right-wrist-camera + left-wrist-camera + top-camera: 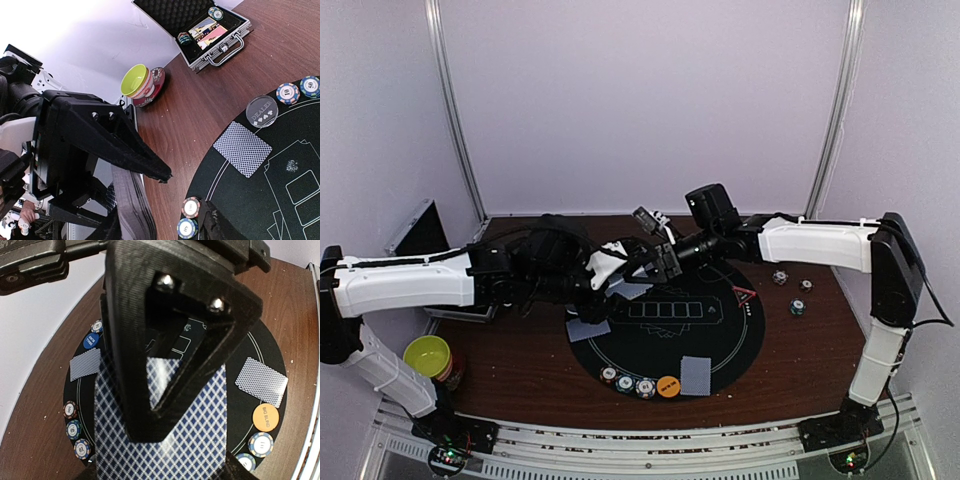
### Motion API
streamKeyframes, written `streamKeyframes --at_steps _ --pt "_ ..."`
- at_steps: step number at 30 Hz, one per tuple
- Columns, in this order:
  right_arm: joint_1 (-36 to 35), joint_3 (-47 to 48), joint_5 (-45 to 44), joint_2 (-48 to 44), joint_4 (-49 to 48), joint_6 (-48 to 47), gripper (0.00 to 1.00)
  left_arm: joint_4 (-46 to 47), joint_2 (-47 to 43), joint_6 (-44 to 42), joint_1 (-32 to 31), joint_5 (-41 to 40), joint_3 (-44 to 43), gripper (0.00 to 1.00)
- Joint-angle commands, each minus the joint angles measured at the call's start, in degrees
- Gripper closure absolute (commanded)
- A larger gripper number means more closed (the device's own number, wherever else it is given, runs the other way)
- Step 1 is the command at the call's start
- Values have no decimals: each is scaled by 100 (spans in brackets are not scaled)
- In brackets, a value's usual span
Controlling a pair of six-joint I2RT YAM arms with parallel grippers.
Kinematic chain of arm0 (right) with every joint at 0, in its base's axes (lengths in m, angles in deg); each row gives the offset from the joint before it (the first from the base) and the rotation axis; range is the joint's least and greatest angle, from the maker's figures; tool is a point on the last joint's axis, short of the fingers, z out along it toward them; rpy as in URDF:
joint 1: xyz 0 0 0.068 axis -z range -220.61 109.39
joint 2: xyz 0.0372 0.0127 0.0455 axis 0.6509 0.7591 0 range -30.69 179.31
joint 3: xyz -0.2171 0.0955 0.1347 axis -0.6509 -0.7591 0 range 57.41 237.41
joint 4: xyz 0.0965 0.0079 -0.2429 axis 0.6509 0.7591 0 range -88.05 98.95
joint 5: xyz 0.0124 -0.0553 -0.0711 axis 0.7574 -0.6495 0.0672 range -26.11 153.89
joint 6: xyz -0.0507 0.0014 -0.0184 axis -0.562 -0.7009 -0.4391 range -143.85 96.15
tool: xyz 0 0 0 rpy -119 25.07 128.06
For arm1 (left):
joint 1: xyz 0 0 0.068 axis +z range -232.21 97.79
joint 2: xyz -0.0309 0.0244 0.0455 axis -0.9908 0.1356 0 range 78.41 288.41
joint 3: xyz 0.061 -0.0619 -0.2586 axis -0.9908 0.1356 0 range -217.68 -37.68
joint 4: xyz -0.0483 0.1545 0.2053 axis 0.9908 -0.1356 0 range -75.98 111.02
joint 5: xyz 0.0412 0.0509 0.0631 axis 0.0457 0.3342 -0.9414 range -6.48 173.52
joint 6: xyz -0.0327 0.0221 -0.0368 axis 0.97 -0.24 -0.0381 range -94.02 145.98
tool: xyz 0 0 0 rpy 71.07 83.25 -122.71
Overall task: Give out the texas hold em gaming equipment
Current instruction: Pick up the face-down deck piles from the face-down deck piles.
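Three cards lie dealt on the poker mat, and my left tool clamps the deck mid-frame while my right tool, jaws apart around its edge, must pinch one off.

- Card stack: grey-blue diamond-patterned backs, held raised over the far left of the black mat.
- Left card: face down, flat on the mat's left edge.
- Near card: face down, flat on the mat's near edge.
- Orange button: round, just left of the near card.
- Near chips: three, striped, in a row left of the button.
- Right chips: three, lying off the mat.
- Red triangle marker: on the mat's right.
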Motion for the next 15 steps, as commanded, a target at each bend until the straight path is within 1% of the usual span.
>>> streamKeyframes --at_steps 1,5,9,15 --pt "219 18 -403 -40 501 -299 55 431 -103 -58 -45 83 -54 40" --pt "265 36 -252 -159 599 -378 60 433 -101 -57 -45 70 -57 40" --pt "275 58 -106 -321 727 -471 62 431 -92 -60 -45 39 -50 40" --pt "291 84 94 -497 922 -603 67 432 -81 -67 -45 34 -50 40"
